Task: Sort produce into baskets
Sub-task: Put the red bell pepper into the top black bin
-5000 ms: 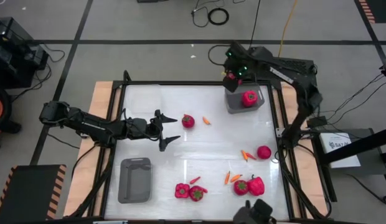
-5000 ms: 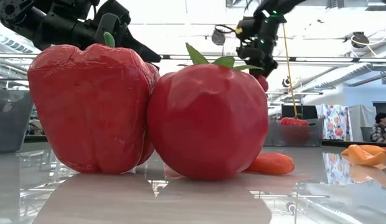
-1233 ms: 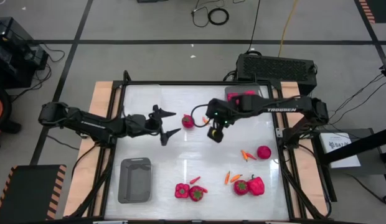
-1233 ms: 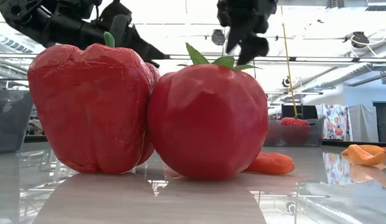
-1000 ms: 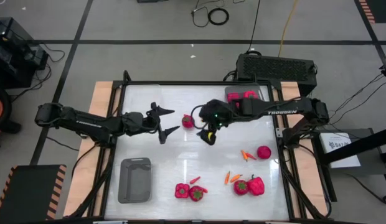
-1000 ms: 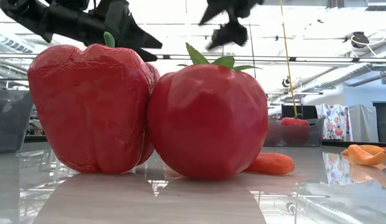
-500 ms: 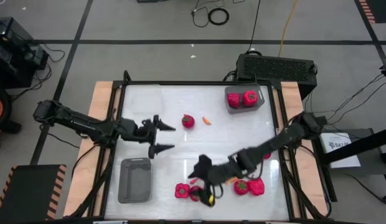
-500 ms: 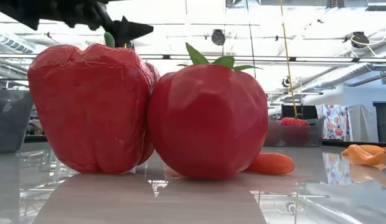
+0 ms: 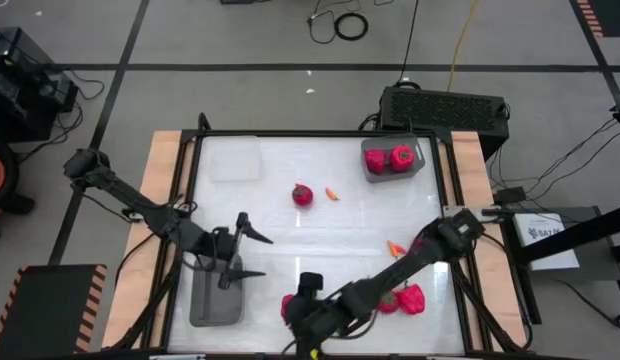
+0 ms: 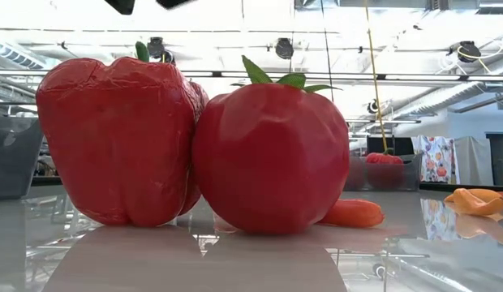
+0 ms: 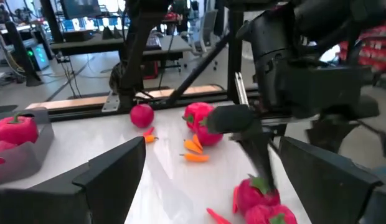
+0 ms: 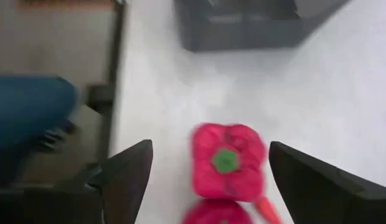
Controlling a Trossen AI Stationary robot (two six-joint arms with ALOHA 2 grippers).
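A red bell pepper and a red tomato stand side by side on their bases near the table's front edge; one shows in the high view point(image 9: 287, 305), partly under my right arm. My right gripper point(image 9: 306, 330) is open above them, and its wrist view looks down on a pepper's green stem point(image 12: 225, 160). My left gripper point(image 9: 248, 254) is open and empty above the far edge of a grey basket point(image 9: 215, 295). Another grey basket point(image 9: 418, 165) at the far right holds two red pieces. A clear basket point(image 9: 235, 158) stands at the far left.
A small round red fruit point(image 9: 303, 194) and an orange chilli point(image 9: 331, 194) lie mid-table. Two more red peppers point(image 9: 402, 298) and orange chillies point(image 9: 395, 248) lie at the right front, beside my right arm. A chilli point(image 10: 353, 212) lies behind the near pepper and tomato.
My right gripper has swung from the far right basket to the near edge and now stands over the front pepper and tomato. My left gripper has moved toward the near edge and a little left, over the grey basket. The red piece that my right gripper held is now in the far right basket.
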